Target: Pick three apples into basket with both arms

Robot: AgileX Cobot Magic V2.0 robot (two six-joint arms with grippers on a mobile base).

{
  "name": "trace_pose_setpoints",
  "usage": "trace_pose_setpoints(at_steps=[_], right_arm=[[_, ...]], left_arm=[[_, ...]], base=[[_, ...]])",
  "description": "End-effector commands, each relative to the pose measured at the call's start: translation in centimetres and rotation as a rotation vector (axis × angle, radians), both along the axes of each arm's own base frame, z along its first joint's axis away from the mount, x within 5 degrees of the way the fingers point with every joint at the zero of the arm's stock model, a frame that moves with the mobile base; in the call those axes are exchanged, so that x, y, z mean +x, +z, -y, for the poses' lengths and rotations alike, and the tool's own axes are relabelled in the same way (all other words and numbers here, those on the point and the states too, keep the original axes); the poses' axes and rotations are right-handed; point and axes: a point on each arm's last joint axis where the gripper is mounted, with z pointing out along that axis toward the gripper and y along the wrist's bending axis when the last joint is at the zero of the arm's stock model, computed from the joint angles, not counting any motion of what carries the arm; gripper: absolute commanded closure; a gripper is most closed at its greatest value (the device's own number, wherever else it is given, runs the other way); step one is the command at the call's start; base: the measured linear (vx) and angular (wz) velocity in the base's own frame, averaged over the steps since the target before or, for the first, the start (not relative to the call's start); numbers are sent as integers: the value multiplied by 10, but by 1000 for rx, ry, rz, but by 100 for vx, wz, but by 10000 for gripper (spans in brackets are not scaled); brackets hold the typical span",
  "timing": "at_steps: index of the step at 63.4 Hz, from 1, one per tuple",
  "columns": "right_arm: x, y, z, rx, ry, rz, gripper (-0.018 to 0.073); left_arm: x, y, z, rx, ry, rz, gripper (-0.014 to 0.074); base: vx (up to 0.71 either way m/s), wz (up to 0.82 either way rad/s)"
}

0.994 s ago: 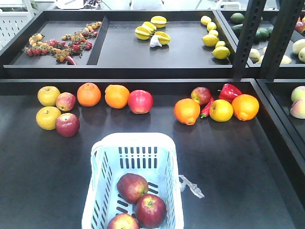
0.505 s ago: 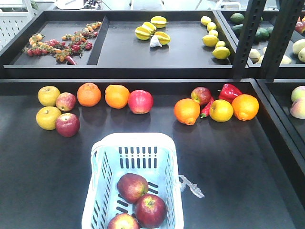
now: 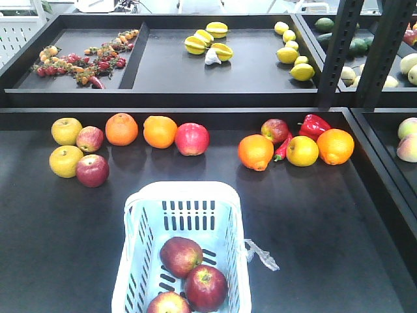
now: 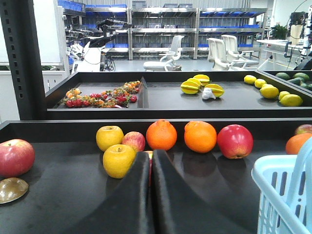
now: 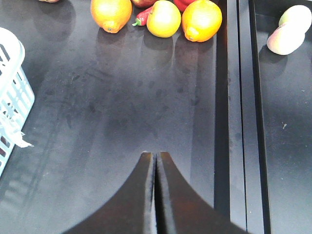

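Three dark red apples (image 3: 181, 255) (image 3: 206, 287) (image 3: 168, 304) lie inside the pale blue-white basket (image 3: 182, 189) at the front middle of the black table. Neither arm shows in the front view. In the left wrist view my left gripper (image 4: 150, 153) is shut with nothing in it, low over the table, pointing at the fruit row, with the basket (image 4: 280, 190) at its right. The right wrist view shows my right gripper (image 5: 156, 153) shut and empty above bare table, the basket's edge (image 5: 12, 92) far to its left.
Along the table's back lie yellow apples (image 3: 66, 161), small red apples (image 3: 92, 170), oranges (image 3: 122, 129), a big red apple (image 3: 192, 139), a red pepper (image 3: 313, 124) and more oranges (image 3: 255, 152). A raised back tray holds star fruit (image 3: 208, 42). Black posts (image 3: 339, 52) stand at the right.
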Motion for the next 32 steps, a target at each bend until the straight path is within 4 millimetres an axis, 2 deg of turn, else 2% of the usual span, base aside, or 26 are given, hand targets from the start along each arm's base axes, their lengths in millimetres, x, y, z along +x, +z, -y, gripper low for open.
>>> trace_pose_setpoints(at_steps=[1, 32], right_arm=[[3, 12, 1, -9, 0, 87, 568], [3, 12, 1, -9, 0, 87, 568]], left_arm=[[0, 0, 0, -10, -3, 74, 603], [0, 0, 0, -10, -3, 74, 603]], base=[[0, 0], [0, 0]])
